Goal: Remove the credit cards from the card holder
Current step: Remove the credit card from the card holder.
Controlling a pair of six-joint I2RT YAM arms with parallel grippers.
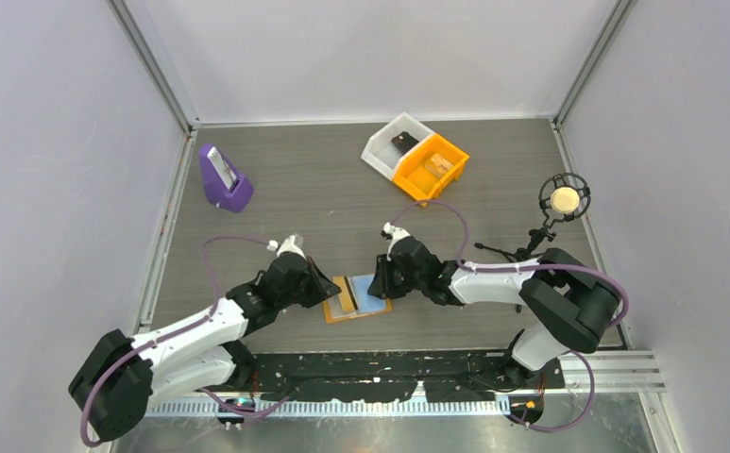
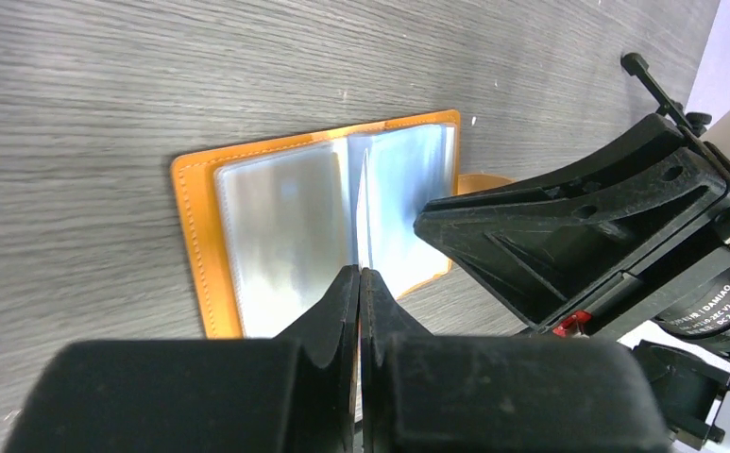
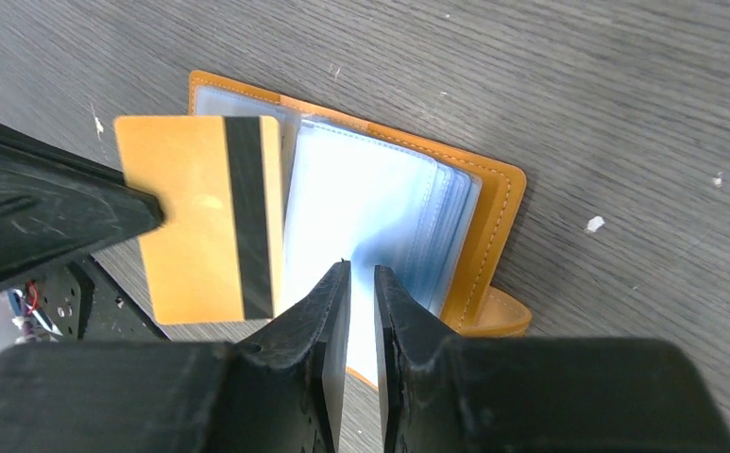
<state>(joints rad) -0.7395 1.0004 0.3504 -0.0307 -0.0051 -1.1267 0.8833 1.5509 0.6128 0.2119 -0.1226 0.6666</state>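
Card holder (image 3: 493, 217) — orange | left claw (image 2: 359, 276) pinches striped card (image 3: 205, 217) | right claw (image 3: 361, 269) open at glossy sleeve (image 3: 370, 198)

A flat orange card holder (image 1: 370, 300) with light blue inner panels lies open on the grey wood-grain table (image 1: 323, 203). A gold card with a dark stripe (image 1: 344, 296) covers its left half. The left gripper (image 1: 327, 283) meets the card; the right gripper (image 1: 381, 280) meets the blue half. Well behind stand a purple plastic stand (image 1: 224, 181) and an adjoining white plastic bin (image 1: 391, 142) and orange plastic bin (image 1: 432, 165).
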